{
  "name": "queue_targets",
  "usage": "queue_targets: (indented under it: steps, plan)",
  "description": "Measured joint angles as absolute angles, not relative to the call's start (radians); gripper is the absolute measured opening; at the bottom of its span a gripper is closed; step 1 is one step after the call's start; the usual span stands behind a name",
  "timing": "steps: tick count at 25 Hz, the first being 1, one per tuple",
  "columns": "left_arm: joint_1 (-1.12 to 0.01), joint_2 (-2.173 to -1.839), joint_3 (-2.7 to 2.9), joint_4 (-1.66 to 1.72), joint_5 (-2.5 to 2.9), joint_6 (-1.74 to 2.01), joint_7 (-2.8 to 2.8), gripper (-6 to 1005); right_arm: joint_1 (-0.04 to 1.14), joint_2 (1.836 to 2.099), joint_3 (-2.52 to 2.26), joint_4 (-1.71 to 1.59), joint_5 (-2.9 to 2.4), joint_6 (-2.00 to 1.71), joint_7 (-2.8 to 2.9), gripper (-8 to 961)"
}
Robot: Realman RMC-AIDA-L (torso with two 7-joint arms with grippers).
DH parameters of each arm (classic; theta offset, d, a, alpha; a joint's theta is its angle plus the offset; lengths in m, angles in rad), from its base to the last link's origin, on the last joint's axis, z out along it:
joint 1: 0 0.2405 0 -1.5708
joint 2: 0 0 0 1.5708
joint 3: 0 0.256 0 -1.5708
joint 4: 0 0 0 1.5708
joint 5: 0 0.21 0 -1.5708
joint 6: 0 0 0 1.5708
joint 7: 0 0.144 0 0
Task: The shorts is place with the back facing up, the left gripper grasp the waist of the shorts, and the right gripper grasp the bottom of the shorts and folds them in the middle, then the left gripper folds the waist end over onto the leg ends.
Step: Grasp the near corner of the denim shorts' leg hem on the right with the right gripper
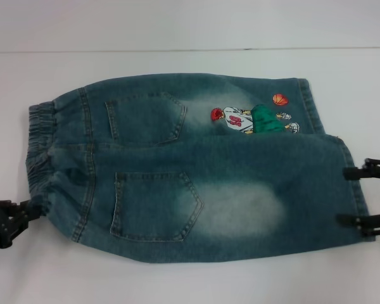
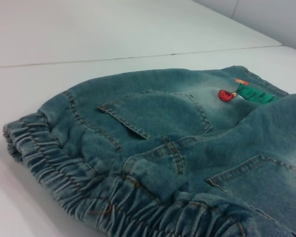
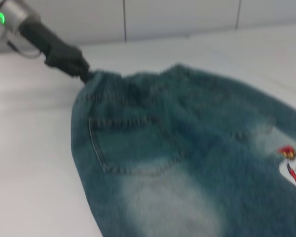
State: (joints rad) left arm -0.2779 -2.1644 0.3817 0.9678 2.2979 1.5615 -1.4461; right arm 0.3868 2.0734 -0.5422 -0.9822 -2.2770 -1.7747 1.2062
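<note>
The left end effector (image 1: 26, 209), at the lower left of the head view, is pinched on the waist corner of the shorts (image 1: 196, 177). The right end effector (image 1: 358, 196), at the right edge, is spread at the hem. The shorts are laid flat, pockets up, across the white desk (image 1: 177, 278).

The left pincer (image 1: 26, 208) sits at the near corner of the waist of the shorts (image 1: 196, 171), fingers pinched onto the gathered band. The right pincer (image 1: 358, 196) stands at the near leg's hem, its two fingers (image 1: 353, 171) spread wide apart
</note>
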Motion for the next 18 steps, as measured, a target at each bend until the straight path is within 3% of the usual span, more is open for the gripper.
queue_targets:
  steps: [7, 18]
  plan:
    - [-0.283, -2.166, 0.393, 0.969, 2.302, 1.556, -1.445, 91, 0.451, 2.072, -0.593, -1.169, -2.491, -1.847, 1.443, 915]
    - [-0.285, -2.165, 0.393, 0.97, 2.304, 1.553, -1.446, 89, 0.546, 2.082, -0.689, -1.196, -2.748, -1.841, 1.619, 916]
